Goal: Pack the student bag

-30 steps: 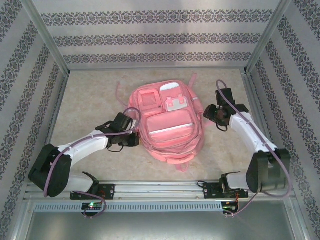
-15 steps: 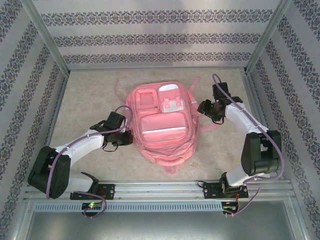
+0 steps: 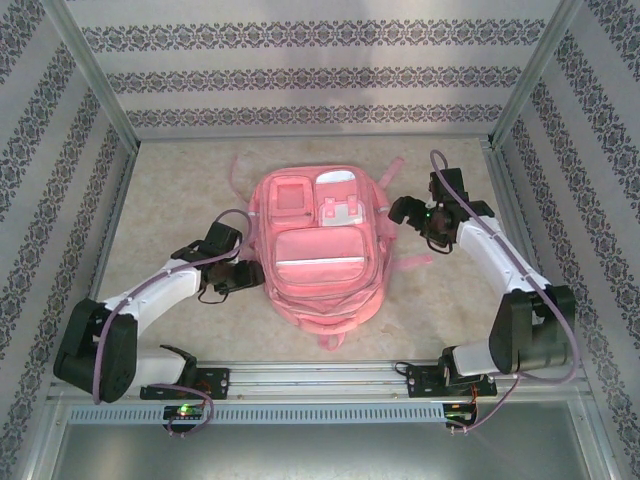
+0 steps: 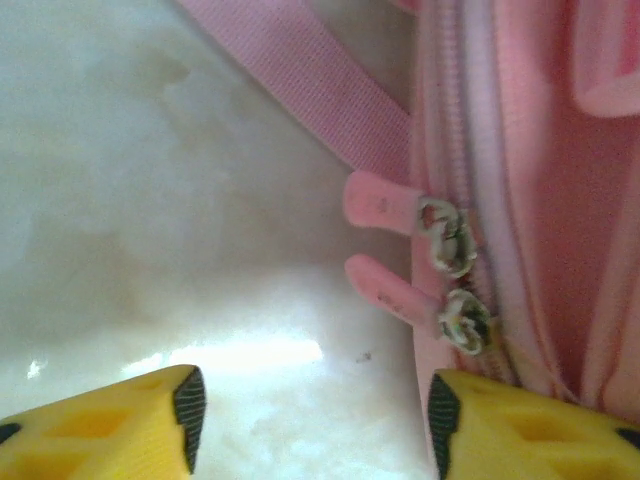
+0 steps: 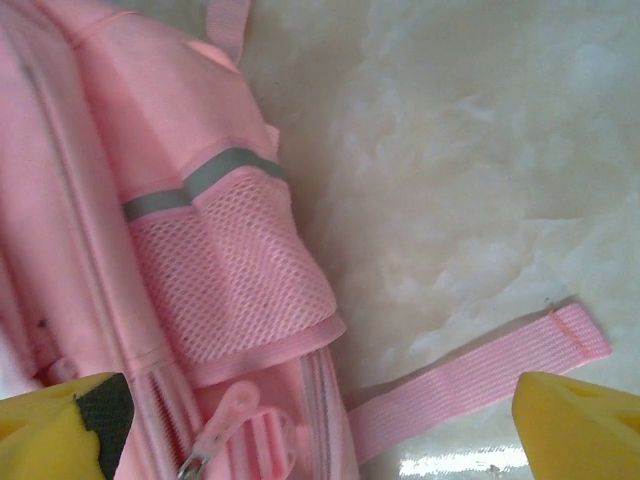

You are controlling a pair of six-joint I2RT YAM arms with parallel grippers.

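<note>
- Left gripper point(image 4: 315, 412): fingers apart, holding nothing, just beside two zipper pulls point(image 4: 380, 203) on the backpack point(image 3: 318, 250); closing here could pinch only fabric.
- Right gripper point(image 5: 312, 410): fingers wide apart and empty, by the mesh pocket point(image 5: 235, 290); the loose strap point(image 5: 470, 375) could snag.
- The backpack lies flat mid-table point(image 3: 170, 190); a one-sided pull might drag it.

The fingers of the left gripper point(image 4: 312, 405) are cropped at the bottom edge; ahead of them the student bag point(image 4: 530, 150) runs off top and right. Between the fingers of the right gripper point(image 5: 315, 410) a strap point(image 5: 470, 375) slips beneath the bag. The pale pocket item point(image 3: 345, 211) is too small to identify.
</note>
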